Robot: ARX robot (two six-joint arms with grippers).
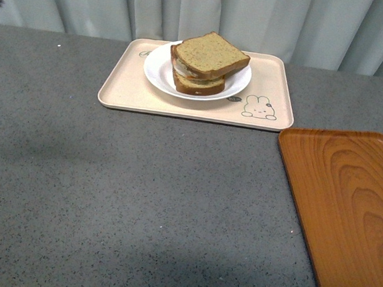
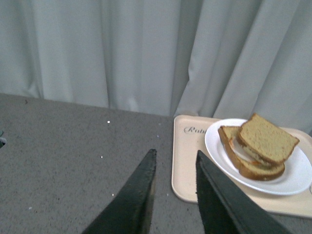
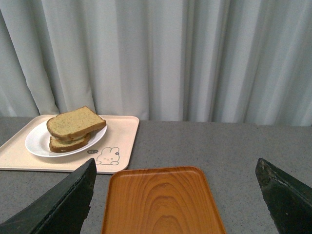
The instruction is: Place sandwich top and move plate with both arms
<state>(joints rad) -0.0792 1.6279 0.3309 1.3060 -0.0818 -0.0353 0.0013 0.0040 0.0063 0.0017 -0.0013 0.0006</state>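
Observation:
The sandwich top (image 1: 211,53), a tan speckled slice with a brown crust, lies askew on the lower slice on the white plate (image 1: 158,71). The plate stands on the beige rabbit-print tray (image 1: 123,87) at the back of the table. Only a dark tip of my left gripper shows at the top left edge of the front view. In the left wrist view my left gripper (image 2: 175,158) is closing and empty, over the grey table just short of the tray's near corner; the sandwich top (image 2: 267,138) and plate (image 2: 297,178) lie beyond it. In the right wrist view my right gripper (image 3: 176,170) is wide open above the wood-grain tray, with the sandwich top (image 3: 75,122) and plate (image 3: 36,142) far off.
An orange-brown wood-grain tray (image 1: 347,205) lies at the front right, its corner close to the beige tray's near right corner; it also shows in the right wrist view (image 3: 163,202). Grey curtains (image 1: 251,17) hang behind the table. The table top is grey speckled stone (image 1: 142,199).

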